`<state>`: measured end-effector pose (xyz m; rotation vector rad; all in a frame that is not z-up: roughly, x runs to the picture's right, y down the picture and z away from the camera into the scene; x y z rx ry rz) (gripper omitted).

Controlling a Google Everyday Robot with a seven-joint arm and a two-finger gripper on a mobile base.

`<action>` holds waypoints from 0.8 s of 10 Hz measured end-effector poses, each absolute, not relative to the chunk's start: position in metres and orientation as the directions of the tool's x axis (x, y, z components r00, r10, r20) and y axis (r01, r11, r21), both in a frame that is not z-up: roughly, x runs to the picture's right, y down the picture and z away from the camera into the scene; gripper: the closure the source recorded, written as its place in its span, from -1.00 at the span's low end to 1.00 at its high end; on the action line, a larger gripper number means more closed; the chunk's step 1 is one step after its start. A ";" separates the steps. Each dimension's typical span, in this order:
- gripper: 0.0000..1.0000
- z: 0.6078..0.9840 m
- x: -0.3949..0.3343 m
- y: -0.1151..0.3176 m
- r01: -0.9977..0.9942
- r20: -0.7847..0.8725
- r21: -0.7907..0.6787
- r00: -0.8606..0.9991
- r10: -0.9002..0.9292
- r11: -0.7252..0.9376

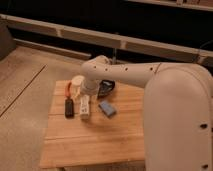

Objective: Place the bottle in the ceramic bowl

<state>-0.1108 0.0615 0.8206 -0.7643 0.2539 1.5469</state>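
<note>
Bottle (85, 106) lies flat on the table (90, 145), in the left half and toward the far edge. A dark bar (69, 107) lies on the side nearer the left edge, and a blue block (106, 108) on the side nearer the right edge. We find the gripper (86, 94) directly above the bottle's far end, jaws spread and holding nothing. The bowl (106, 88) stands by the far edge, just behind the block. A cup (77, 81) stands near the far-left corner.

We judge the step in hand to be the grasp. Lower straight down, set the jaws astride the bottle's narrow sides, and keep clear of the bar. Close only once the bottle sits well between the jaws. Lift fully before we travel to the bowl, so that its rim is not struck.
</note>
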 end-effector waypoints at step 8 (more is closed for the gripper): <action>-0.30 0.850 -0.120 0.074 -0.932 -0.625 -0.353 0.173 0.761 -0.079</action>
